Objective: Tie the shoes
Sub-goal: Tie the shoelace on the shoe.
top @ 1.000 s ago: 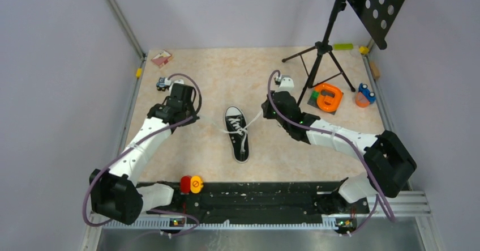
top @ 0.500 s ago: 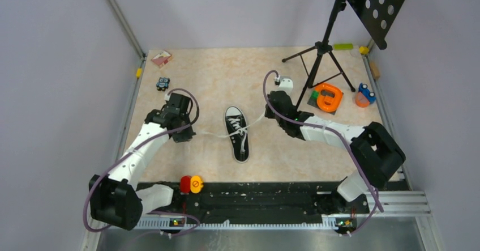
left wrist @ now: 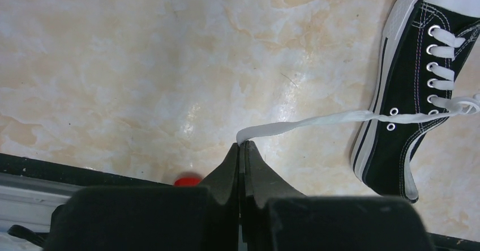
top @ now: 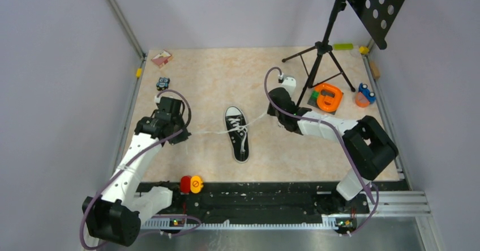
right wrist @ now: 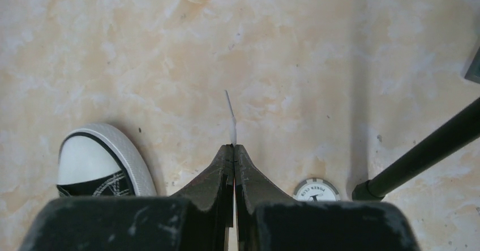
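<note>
My left gripper clamps the left lace, my right gripper the right lace, both stretched taut either side of the shoe, I think to cinch the crossing.

Noted a tripod at the far right of the table, an orange ring-shaped piece and a blue toy beside its legs. Spotted a toy car and a pink box far left, 1 red button and 1 yellow button at the near edge, 1 poker chip by a tripod foot.
</note>
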Robot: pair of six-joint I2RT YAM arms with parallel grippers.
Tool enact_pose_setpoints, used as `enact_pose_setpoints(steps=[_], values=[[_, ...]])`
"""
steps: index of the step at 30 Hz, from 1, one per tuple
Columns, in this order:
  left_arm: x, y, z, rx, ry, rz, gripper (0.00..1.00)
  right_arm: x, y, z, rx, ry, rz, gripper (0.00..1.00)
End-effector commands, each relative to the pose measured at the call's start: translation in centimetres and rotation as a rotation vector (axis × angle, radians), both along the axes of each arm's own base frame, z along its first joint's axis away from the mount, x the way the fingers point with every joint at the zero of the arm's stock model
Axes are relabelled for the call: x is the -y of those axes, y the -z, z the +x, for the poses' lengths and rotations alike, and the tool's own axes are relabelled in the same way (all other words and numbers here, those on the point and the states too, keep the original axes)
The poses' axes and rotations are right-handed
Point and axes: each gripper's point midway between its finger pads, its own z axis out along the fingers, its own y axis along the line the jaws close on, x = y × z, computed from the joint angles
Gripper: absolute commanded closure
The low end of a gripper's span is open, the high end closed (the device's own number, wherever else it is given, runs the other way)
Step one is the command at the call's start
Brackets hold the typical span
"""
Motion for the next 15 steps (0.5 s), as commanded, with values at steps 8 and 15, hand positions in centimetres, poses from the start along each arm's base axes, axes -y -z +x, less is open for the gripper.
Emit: enact_pose_setpoints(steps=[8,15], values=[[6.8,-5.6,-0.1,0.123,0.358,-0.275,1.00,-13.0,-11.0,1.8,0.182,-0.304,0.202,1.00],[10.5,-9.0,-1.4,0.222,0.483,-0.365,1.00,-26.4,-13.5,-3.6,0.124,-0.708,0.384,1.00]])
